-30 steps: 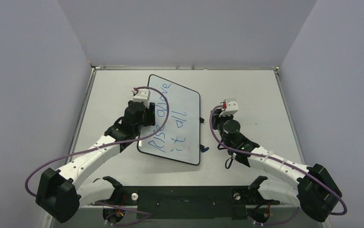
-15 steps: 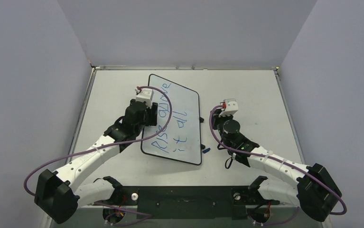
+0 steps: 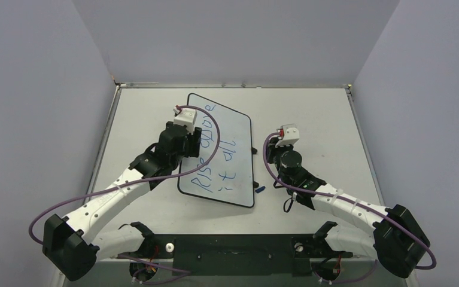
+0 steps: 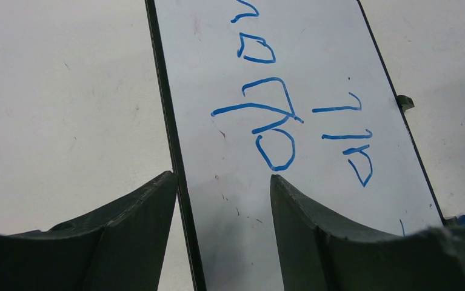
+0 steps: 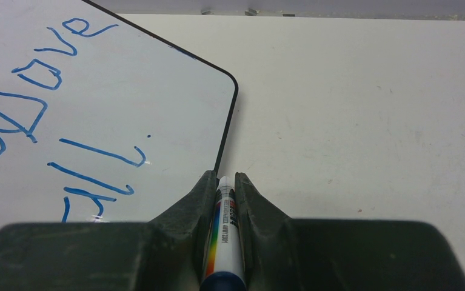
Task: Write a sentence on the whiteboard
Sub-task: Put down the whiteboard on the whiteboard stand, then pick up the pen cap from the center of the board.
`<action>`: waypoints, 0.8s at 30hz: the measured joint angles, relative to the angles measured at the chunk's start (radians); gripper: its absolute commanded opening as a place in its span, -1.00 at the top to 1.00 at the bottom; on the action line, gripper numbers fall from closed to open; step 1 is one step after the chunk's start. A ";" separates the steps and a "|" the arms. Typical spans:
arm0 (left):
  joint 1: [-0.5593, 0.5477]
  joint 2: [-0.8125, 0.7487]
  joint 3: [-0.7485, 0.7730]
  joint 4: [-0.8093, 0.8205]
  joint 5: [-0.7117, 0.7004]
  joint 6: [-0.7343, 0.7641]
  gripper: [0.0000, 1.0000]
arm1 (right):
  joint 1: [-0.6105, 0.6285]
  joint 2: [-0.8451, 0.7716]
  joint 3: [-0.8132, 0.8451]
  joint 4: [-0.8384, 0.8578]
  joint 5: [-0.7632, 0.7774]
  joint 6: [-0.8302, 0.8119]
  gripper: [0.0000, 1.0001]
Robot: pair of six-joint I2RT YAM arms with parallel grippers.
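From above, the pale grey table stands between plain lilac-grey walls. The whiteboard lies flat on it, a little left of the middle and slightly turned, and it carries the sentence in blue.

In the left wrist view, the left gripper has its fingers apart, one on each side of the board's black left edge. The table here has small dark specks.

In the right wrist view, the right gripper is clamped on a marker, just beside the board's rounded corner.

Robotics lab cell: bare lilac walls around a white table.
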 measured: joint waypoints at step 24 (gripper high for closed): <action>-0.113 0.027 0.291 -0.251 0.125 0.090 -0.09 | -0.007 -0.081 0.000 -0.044 0.040 0.040 1.00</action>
